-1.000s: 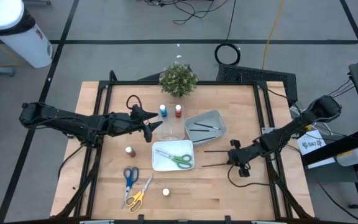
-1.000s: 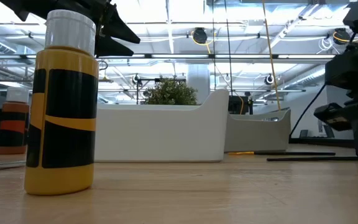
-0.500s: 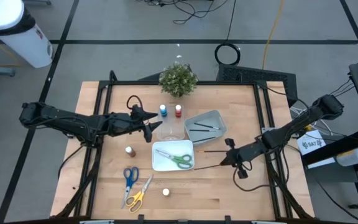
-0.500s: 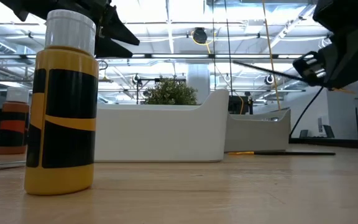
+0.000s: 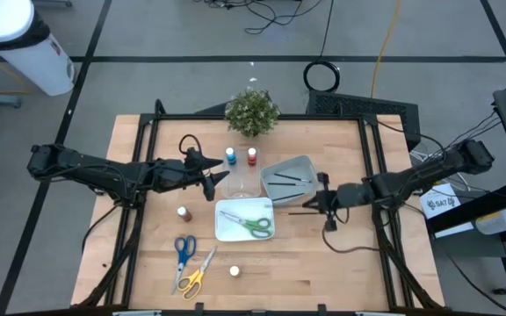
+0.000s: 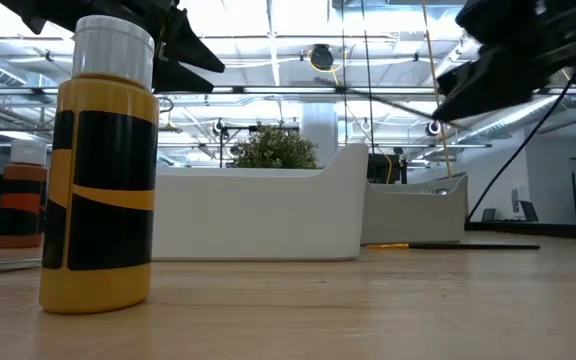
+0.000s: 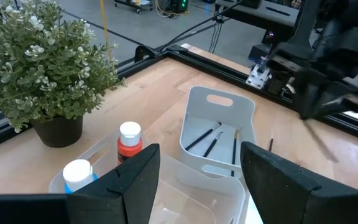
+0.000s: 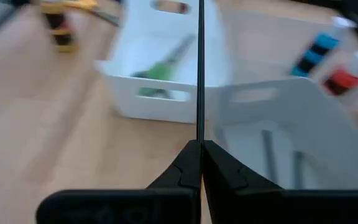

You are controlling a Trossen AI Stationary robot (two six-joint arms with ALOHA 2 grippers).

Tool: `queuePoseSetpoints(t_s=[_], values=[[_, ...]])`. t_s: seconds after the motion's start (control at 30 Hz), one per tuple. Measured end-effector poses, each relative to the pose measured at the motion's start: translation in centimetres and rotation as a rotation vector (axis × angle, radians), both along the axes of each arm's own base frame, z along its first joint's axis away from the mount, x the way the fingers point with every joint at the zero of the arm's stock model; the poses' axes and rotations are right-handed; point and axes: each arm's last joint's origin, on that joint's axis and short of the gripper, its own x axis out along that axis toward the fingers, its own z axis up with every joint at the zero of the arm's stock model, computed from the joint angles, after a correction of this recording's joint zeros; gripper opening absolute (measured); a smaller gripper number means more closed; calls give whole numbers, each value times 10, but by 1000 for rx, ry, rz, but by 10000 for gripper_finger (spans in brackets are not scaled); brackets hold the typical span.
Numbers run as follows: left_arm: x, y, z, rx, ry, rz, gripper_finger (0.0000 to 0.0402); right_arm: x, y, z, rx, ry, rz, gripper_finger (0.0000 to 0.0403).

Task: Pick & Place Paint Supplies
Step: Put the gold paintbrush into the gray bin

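My right gripper (image 5: 321,201) is shut on a thin dark brush (image 8: 200,74) and hovers by the near right corner of the grey tray (image 5: 290,177), which holds three brushes (image 7: 213,138). Another brush (image 5: 303,211) lies flat on the table beside it. My left gripper (image 5: 214,183) hangs open above the clear tray (image 5: 242,183), touching nothing. Green scissors (image 5: 257,226) lie in the white tray (image 5: 235,230). Blue (image 5: 230,156) and red (image 5: 252,156) bottles stand inside the clear tray. My right gripper pinches one end of the brush (image 8: 199,140) between its two fingertips (image 8: 188,163). The brush runs on in line with the fingers, toward the table's left. It is lifted clear of the table and sticks out nearly level (image 6: 388,101).
A brown bottle (image 5: 184,213), blue scissors (image 5: 183,250), yellow scissors (image 5: 194,276) and a small yellow bottle (image 5: 234,271) sit on the near left of the table. A potted plant (image 5: 252,111) stands at the far edge. Bare wood lies near right.
My right gripper, staying shut, has picked the nearer brush off the table, risen, and swung toward the far edge and the grey tray. The brush now hangs clear in the air. The other brush has stayed on the table.
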Motion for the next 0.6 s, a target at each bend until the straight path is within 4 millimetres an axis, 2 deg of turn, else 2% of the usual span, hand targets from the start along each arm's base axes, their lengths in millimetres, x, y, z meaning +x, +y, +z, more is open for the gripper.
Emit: queuePoseSetpoints(t_s=[0.3,0.43,0.6], values=[[0,0,0,0,0,0,237,9,-56,-21,-46,157,-264,0],[0,0,0,-4,-2,1,237,8,-67,-29,-18,214,-337,0],[0,0,0,-3,-1,1,237,9,-70,-28,-9,196,-353,9]])
